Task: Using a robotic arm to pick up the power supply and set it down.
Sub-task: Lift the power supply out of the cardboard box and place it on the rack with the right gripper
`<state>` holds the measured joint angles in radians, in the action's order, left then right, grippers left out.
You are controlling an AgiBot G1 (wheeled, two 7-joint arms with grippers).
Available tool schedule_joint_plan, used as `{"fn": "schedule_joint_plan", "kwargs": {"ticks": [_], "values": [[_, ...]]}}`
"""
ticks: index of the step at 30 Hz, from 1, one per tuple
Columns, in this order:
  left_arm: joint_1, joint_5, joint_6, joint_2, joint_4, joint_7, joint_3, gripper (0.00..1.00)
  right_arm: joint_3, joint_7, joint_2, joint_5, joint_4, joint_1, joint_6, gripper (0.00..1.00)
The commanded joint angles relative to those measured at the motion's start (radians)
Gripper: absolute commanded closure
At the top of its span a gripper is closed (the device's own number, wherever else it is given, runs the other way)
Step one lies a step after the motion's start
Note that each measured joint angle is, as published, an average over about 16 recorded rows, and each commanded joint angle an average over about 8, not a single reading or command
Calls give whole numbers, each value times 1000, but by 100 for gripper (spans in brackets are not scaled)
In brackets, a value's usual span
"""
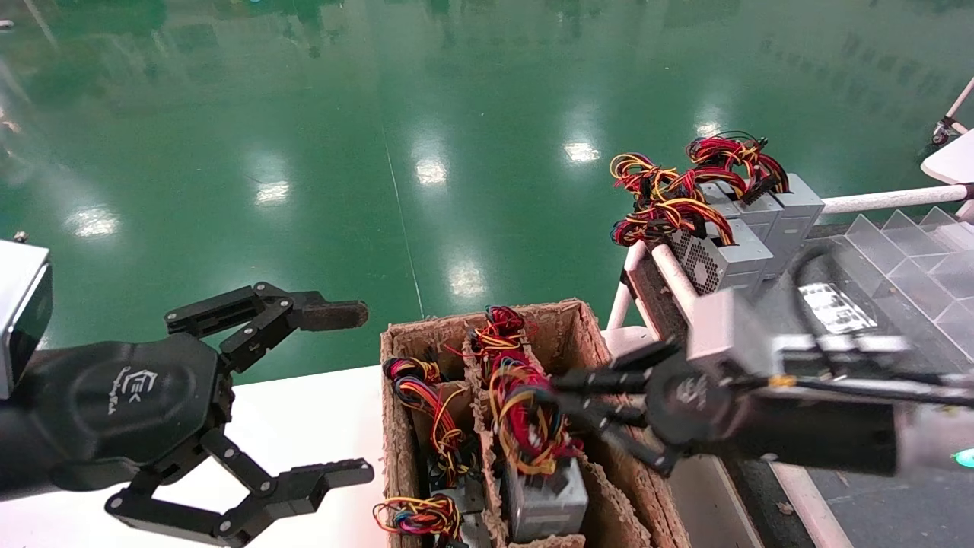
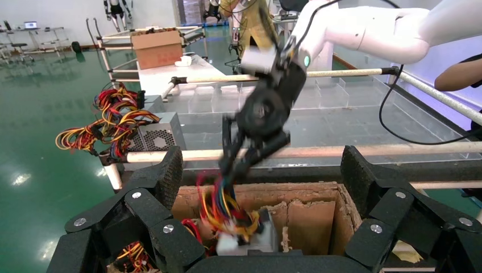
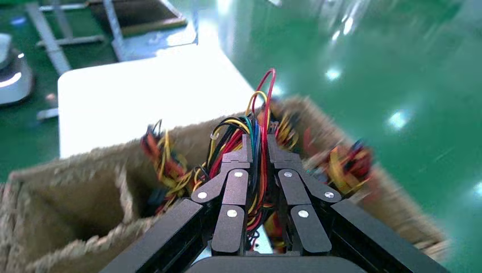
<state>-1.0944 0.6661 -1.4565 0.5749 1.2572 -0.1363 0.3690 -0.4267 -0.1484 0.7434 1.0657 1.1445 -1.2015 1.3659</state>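
While my left gripper hangs wide open over the white table, my right gripper pinches the power supply's wires above the cardboard box

white table | on it: brown divided tray

A divided box sits in the middle, at the right edge of a table. The power supply stands in its middle compartment, another unit in the compartment to its left. Behind and to the right, more supplies rest on a rack. The left gripper hangs left of the box, over the table; the right gripper reaches in from the right, over the middle compartment.
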Motion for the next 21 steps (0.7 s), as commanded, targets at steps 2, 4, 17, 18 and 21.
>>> {"fn": "schedule_joint_plan", "kwargs": {"ticks": [2,4,17,18,21], "values": [[0,0,0,0,0,0,0,0,40,4,-38,-40,52,17,-26,100],[0,0,0,0,0,0,0,0,71,9,-65,-67,76,30,-49,100],[0,0,0,0,0,0,0,0,278,78,-232,-212,97,125,-193,100],[0,0,0,0,0,0,0,0,289,84,-243,-216,89,131,-201,100],[0,0,0,0,0,0,0,0,317,98,-276,-222,61,149,-217,100]]}}
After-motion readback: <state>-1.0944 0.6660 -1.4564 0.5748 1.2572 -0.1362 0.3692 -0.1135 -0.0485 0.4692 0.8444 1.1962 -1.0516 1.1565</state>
